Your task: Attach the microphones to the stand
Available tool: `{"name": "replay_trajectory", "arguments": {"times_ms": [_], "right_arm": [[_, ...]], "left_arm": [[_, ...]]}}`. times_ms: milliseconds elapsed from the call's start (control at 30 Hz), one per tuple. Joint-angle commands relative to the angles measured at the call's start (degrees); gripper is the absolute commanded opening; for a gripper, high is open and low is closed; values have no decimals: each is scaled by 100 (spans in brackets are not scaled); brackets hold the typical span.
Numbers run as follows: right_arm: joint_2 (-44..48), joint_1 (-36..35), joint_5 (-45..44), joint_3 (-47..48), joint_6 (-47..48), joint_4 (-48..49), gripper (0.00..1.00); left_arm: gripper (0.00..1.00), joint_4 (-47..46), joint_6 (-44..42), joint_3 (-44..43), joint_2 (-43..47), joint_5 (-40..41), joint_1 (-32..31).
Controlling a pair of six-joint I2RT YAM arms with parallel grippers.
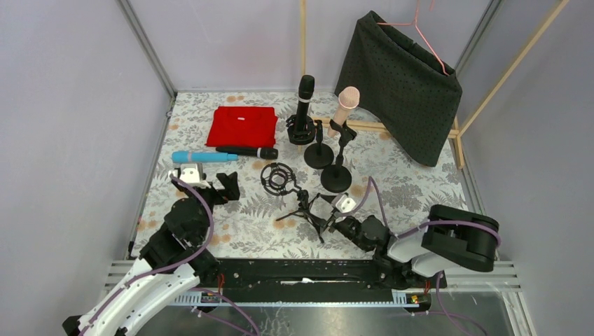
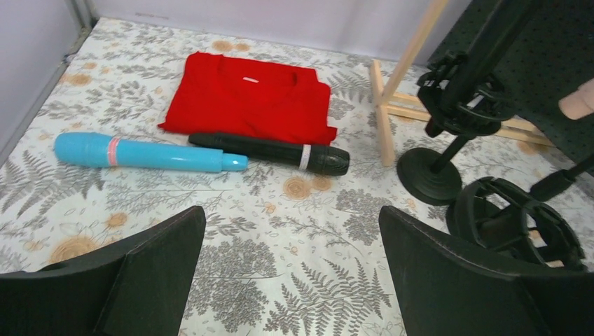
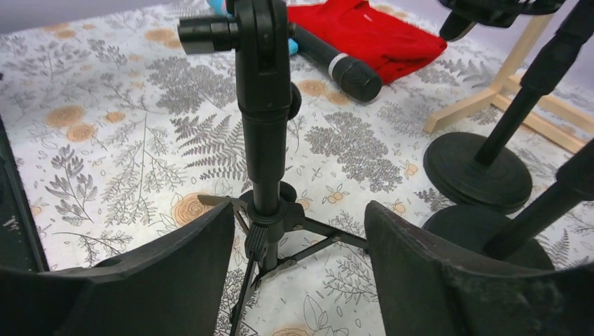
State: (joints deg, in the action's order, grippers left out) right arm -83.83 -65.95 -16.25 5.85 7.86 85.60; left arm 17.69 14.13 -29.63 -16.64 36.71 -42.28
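Note:
A black microphone (image 1: 306, 96) and a peach-pink microphone (image 1: 345, 105) stand upright in clips on two round-based stands (image 1: 319, 155) at the back. A light blue microphone (image 1: 204, 157) and a second black microphone (image 1: 246, 152) lie end to end on the table below the red cloth; both show in the left wrist view, the blue one (image 2: 147, 154) left of the black one (image 2: 273, 152). My left gripper (image 1: 230, 185) is open and empty, a little in front of them. My right gripper (image 1: 323, 208) is open, with the post of a tripod stand (image 3: 265, 119) between its fingers, untouched.
The tripod stand carries a round black shock mount (image 1: 279, 178). A folded red cloth (image 1: 242, 126) lies at the back left. A wooden rack (image 1: 392, 129) with a dark dotted cloth (image 1: 403, 84) stands at the back right. Metal frame posts edge the floral table.

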Motion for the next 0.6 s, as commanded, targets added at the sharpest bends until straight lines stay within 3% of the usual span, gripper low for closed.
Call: {"name": "replay_trajectory", "arguments": {"times_ms": [0, 100, 200, 300, 400, 500, 567], "right_arm": [[687, -40, -11, -210, -46, 841, 78], [1397, -40, 325, -122, -148, -375, 83], [2228, -40, 406, 96, -332, -1968, 86], [2939, -40, 95, 234, -624, -3139, 87], [3603, -40, -221, 366, -1057, -4242, 87], [4070, -40, -619, 495, -1532, -5067, 87], [4226, -40, -811, 619, -1829, -5566, 87]], "left_arm": [[99, 364, 678, -486, -310, 659, 10], [99, 1006, 1208, -864, -548, 1142, 10], [99, 1283, 1764, -1052, -725, 1132, 17], [99, 1364, 2411, -1106, -1106, 1006, 10], [99, 1798, 3277, -1302, -1758, 1366, 12], [99, 1891, 3656, -1461, -2322, 1601, 14], [99, 1467, 3574, -1440, -2575, 1567, 109]]}}
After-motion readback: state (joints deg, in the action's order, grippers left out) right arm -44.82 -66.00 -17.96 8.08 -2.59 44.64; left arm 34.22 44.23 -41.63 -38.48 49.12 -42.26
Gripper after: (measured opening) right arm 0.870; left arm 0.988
